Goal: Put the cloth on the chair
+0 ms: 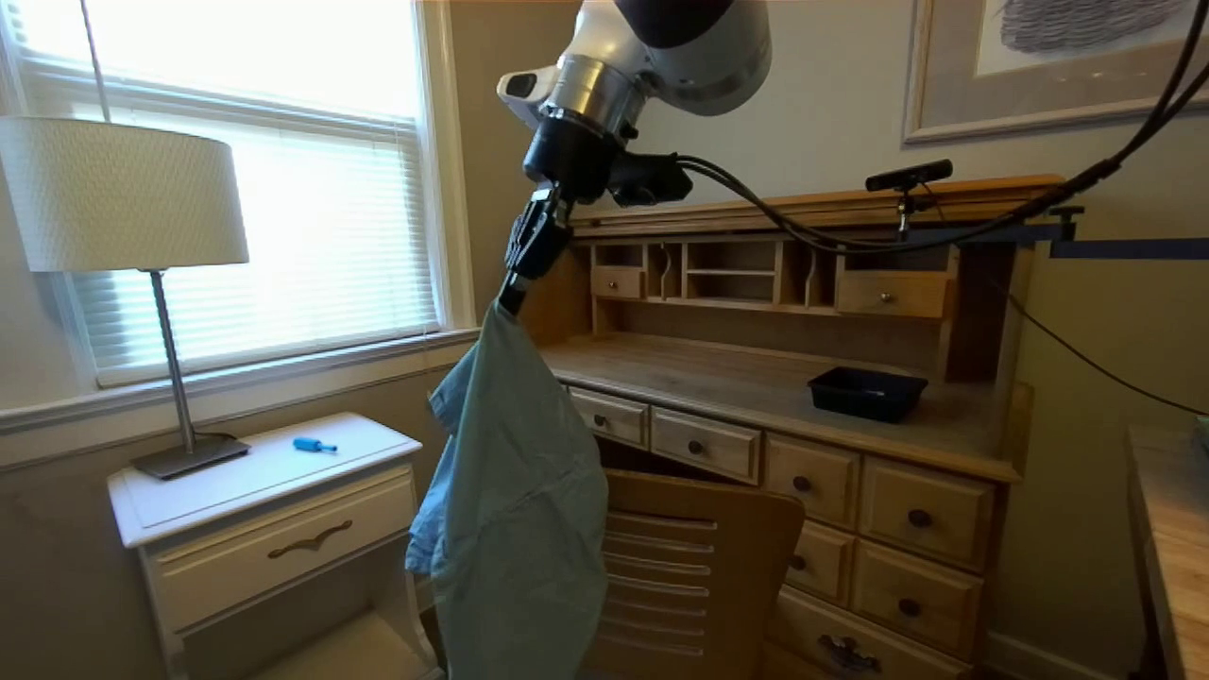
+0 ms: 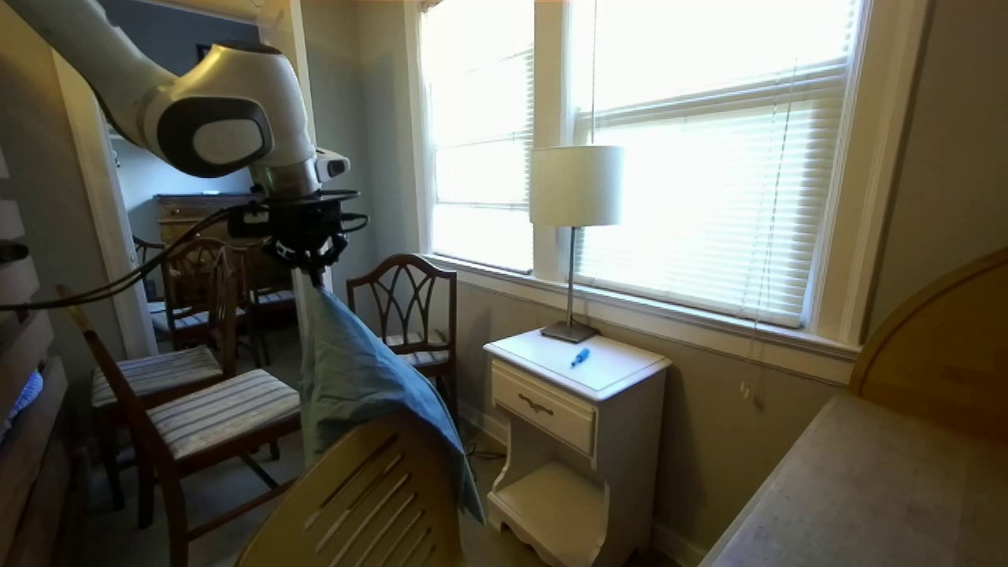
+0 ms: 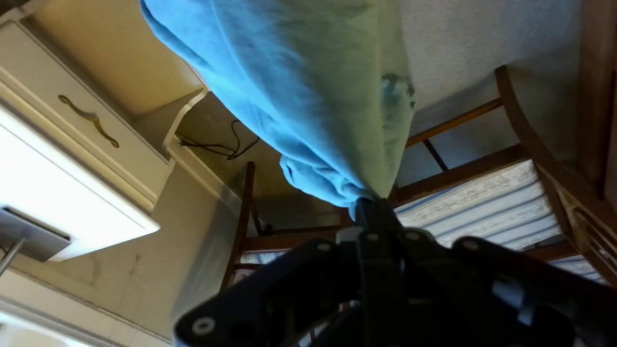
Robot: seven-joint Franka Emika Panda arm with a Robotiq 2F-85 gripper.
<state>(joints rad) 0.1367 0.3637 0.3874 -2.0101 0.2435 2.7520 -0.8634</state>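
A blue-green cloth (image 1: 529, 510) hangs from my gripper (image 1: 512, 295), which is shut on its top end. In an exterior view the cloth (image 2: 362, 362) hangs behind the top of the chair's backrest, with a corner below the backrest's right edge. The light wooden chair (image 1: 699, 567) has a slatted backrest, also seen in an exterior view (image 2: 378, 496). The cloth hides one side of that backrest. I cannot tell how much of the cloth touches the chair. The wrist view shows the cloth (image 3: 308, 96) pinched at the fingertips (image 3: 373, 207); the chair's backrest is not visible there.
A white nightstand (image 2: 583, 378) bears a lamp (image 2: 575, 189) and a blue tool (image 2: 580, 357). A wooden desk (image 1: 699, 368) with a black tray (image 1: 867, 393) stands beyond the chair. Dark chairs with striped seats (image 2: 228, 409) stand in the room.
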